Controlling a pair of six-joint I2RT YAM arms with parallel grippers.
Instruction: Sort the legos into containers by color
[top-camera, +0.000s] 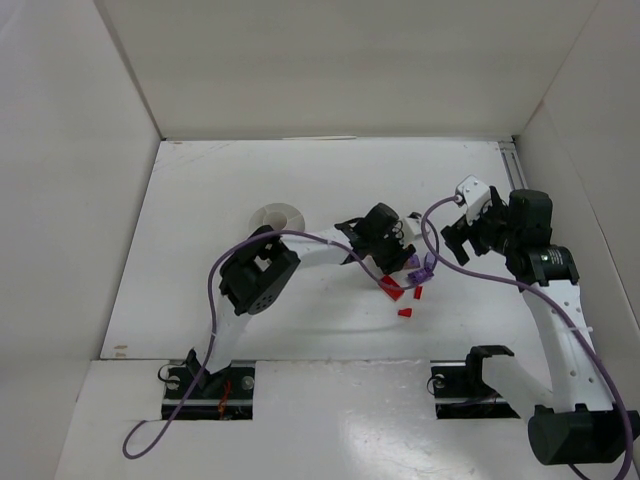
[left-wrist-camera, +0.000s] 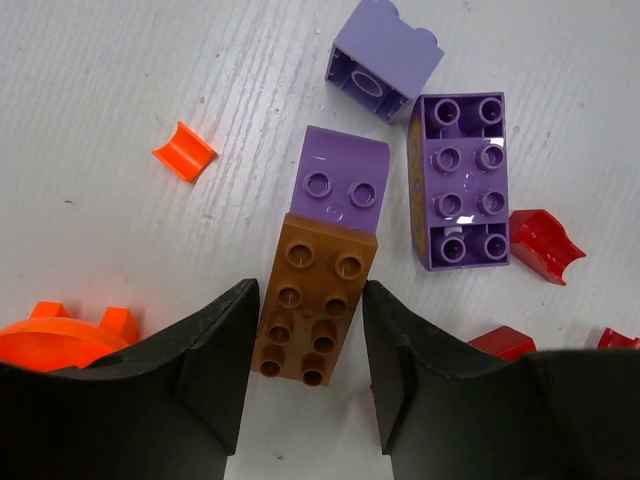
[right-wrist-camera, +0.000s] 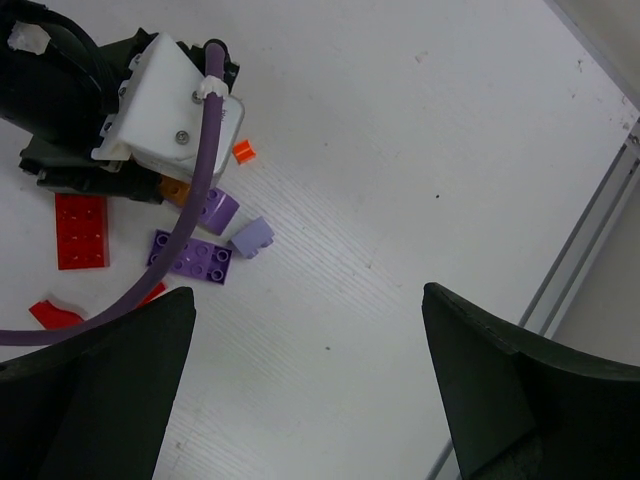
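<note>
My left gripper (left-wrist-camera: 310, 295) is low over the table with its black fingers closing on both long sides of a brown lego (left-wrist-camera: 312, 305), which still lies flat. A purple sloped lego (left-wrist-camera: 343, 180) touches its far end. Around them lie a purple 2x4 lego (left-wrist-camera: 462, 180), a lilac lego (left-wrist-camera: 385, 50), a small orange curved piece (left-wrist-camera: 184, 151), an orange ring-shaped piece (left-wrist-camera: 60, 335) and red pieces (left-wrist-camera: 545, 243). The white divided dish (top-camera: 277, 216) stands left of this cluster. My right gripper (right-wrist-camera: 308, 292) hangs open over bare table, right of the pile.
A flat red 2x4 lego (right-wrist-camera: 81, 231) lies beside the left gripper's housing. Loose red pieces (top-camera: 405, 313) sit nearer the arm bases. A purple cable (right-wrist-camera: 190, 200) loops over the left wrist. A metal rail (right-wrist-camera: 590, 250) and white walls bound the table's right side.
</note>
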